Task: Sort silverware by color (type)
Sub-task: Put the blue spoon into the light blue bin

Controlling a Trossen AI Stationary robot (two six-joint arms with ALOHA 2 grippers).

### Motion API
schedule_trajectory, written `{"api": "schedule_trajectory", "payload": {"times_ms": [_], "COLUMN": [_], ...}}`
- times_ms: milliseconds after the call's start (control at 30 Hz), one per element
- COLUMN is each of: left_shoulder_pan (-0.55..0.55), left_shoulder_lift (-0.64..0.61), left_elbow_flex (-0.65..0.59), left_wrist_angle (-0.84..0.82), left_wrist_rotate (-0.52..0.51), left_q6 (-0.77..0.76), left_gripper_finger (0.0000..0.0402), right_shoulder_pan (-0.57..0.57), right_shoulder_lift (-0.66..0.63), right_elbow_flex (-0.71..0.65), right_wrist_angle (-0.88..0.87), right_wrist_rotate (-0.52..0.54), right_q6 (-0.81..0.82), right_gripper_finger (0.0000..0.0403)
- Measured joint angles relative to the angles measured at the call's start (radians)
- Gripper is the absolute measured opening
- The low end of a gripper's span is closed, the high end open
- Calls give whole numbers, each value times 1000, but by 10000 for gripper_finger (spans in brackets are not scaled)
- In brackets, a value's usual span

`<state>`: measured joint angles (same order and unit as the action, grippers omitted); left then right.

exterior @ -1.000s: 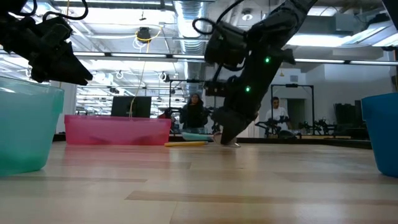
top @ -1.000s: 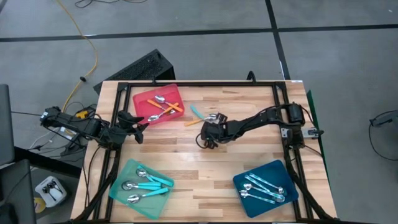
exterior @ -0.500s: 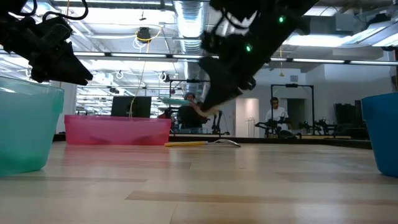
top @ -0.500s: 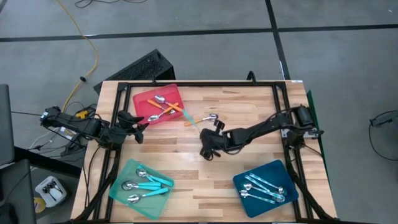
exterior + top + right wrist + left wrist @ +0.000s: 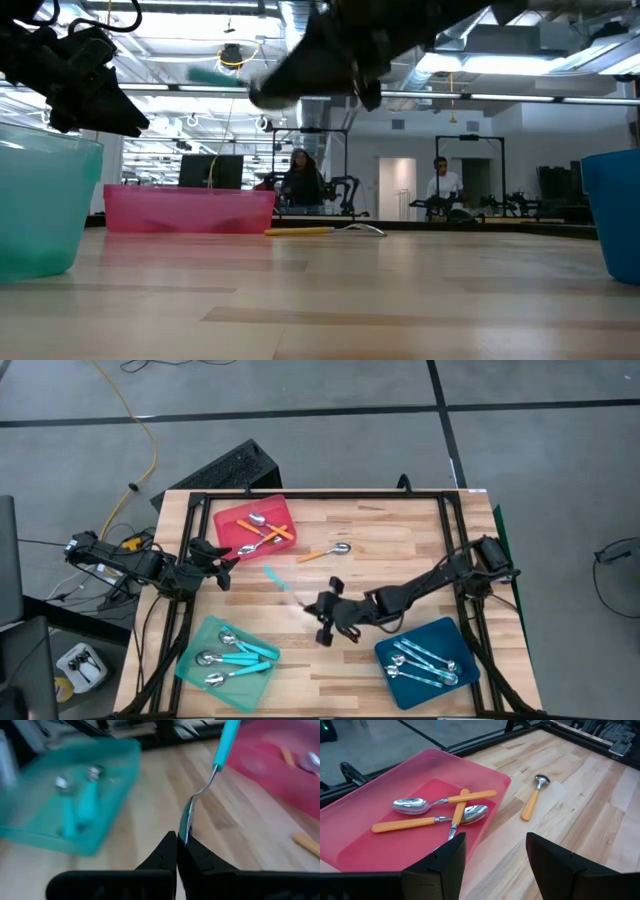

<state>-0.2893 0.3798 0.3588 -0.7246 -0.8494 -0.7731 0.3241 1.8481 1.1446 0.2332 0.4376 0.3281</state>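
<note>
Above the table's middle, between the mint-green tray (image 5: 228, 651) and the dark-blue tray (image 5: 425, 662), the right gripper (image 5: 318, 608) pinches a turquoise-handled spoon (image 5: 277, 579) by its bowl. Farther back, the left gripper (image 5: 226, 568) hangs spread and empty beside the red tray (image 5: 232, 520), with one orange spoon (image 5: 325, 552) lying loose on the wood.

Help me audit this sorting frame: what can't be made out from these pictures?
- Turquoise spoon in the right gripper: bowl's tip hidden between the shut fingers; handle motion-blurred in the high view.
- Mint tray: blurred in the right wrist view, spoons uncountable.
- Dark-blue tray: pale spoons overlap, count unclear.
</note>
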Motion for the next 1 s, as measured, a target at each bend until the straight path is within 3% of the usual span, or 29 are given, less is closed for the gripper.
{"api": "schedule_trajectory", "payload": {"times_ms": [200, 533, 733, 1000], "left_shoulder_pan": [0, 0, 0, 0], "left_shoulder_lift": [0, 0, -1, 0], "left_elbow_flex": [0, 0, 0, 0], "left_wrist_angle": [0, 1, 3, 1], "left_wrist_rotate": [-4, 1, 8, 16], "left_q6": [0, 0, 0, 0], "left_gripper_finger": [190, 190, 190, 190], "right_shoulder_pan": [30, 37, 50, 45], "right_shoulder_lift": [6, 116, 188, 291], "right_elbow_flex": [31, 244, 374, 529], "right_wrist_angle": [67, 67, -23, -5], "right_wrist_rotate": [-101, -269, -305, -336], "right_q6": [-45, -159, -237, -274], "right_gripper_finger": [27, 27, 27, 27]}}
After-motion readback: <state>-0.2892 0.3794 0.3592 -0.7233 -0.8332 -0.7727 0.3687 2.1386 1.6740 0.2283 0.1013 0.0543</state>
